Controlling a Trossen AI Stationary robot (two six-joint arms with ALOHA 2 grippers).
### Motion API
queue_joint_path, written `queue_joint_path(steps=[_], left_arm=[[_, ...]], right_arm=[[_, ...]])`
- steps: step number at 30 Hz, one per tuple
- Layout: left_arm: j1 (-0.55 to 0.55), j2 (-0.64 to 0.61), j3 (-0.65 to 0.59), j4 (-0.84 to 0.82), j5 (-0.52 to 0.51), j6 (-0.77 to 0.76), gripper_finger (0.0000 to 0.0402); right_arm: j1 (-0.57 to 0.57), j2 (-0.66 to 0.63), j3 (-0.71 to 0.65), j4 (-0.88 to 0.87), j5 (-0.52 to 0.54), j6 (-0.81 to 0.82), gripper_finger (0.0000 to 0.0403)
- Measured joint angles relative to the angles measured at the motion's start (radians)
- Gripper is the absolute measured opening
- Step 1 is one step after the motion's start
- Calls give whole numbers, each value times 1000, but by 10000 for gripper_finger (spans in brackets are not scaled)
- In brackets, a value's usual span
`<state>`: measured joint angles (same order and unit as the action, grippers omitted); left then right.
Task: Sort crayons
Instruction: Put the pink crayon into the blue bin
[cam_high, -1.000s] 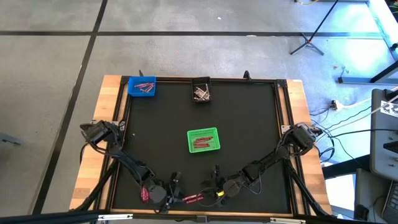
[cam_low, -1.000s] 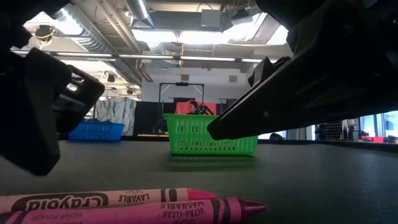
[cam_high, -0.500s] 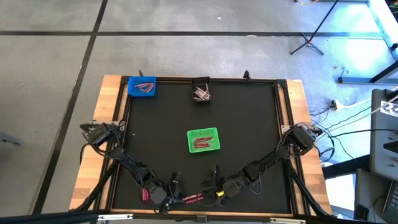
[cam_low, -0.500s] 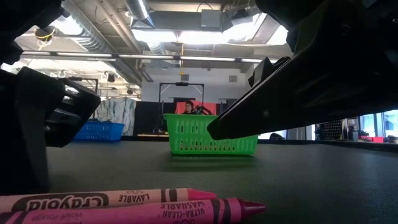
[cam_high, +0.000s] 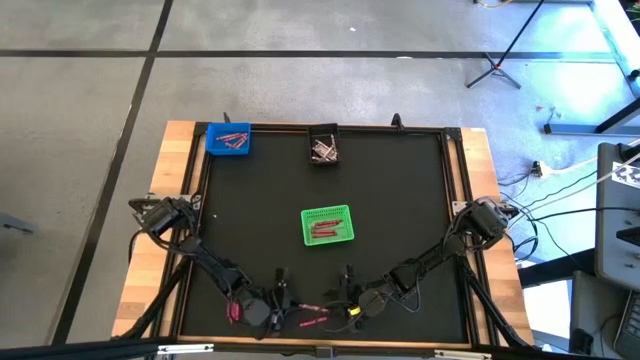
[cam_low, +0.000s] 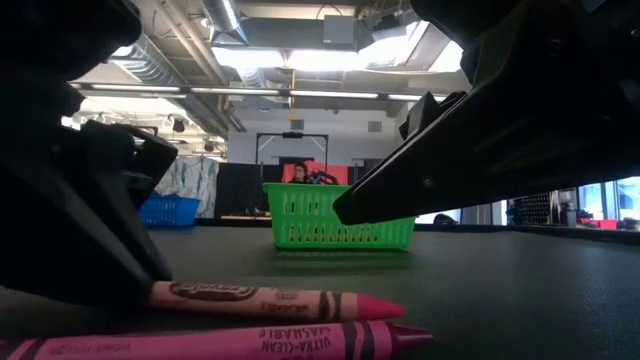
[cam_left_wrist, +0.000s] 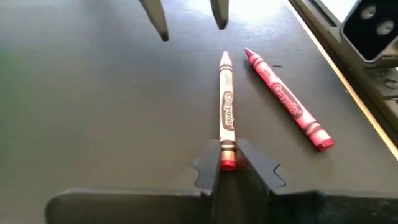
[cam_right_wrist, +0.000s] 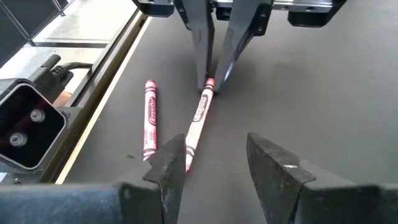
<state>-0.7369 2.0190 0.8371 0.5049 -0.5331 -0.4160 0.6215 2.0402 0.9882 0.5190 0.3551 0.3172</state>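
The left gripper (cam_left_wrist: 227, 163) is closing on the flat end of a pink crayon (cam_left_wrist: 227, 112) lying near the table's front edge, well apart from the green bin (cam_high: 327, 225). A second crayon (cam_left_wrist: 287, 106) is lying just beside it. The grip is sitting far back, so lifting slowly should be keeping the tip from drooping. The right gripper (cam_right_wrist: 214, 163) is hovering open over the crayon's tip.

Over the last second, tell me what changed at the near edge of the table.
The left pincer closed on the flat end of one pink paper-wrapped crayon and slewed it, so the pair no longer lies parallel. The second pink crayon stayed on the black mat. The right pincer stayed open, and the green mesh bin, blue bin and black bin did not move.
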Motion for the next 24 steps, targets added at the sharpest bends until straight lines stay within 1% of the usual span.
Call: queue_joint_path(steps=[5, 8, 11, 14, 18, 21, 24], left_arm=[[14, -1, 0, 1, 0, 4, 7], [17, -7, 0, -1, -1, 20, 8], [18, -50, -3, -69, -3, 34, 11], [18, -135, -3, -190, -21, 36, 11], [17, -284, -2, -387, -97, 36, 11], [23, -414, -2, -567, -185, 36, 11], [41, -532, -1, -754, -306, 13, 12]], right_arm=[[0, 0, 0, 6, 0, 0, 168], [0, -4, 0, 17, 0, -9, 168], [1, -34, 0, -1, -1, -27, 168], [1, -86, 0, -35, -4, -62, 168], [0, -140, 0, -125, 39, -127, 168], [0, -165, 0, -208, 132, -195, 168], [0, -167, 0, -271, 279, -262, 168]])
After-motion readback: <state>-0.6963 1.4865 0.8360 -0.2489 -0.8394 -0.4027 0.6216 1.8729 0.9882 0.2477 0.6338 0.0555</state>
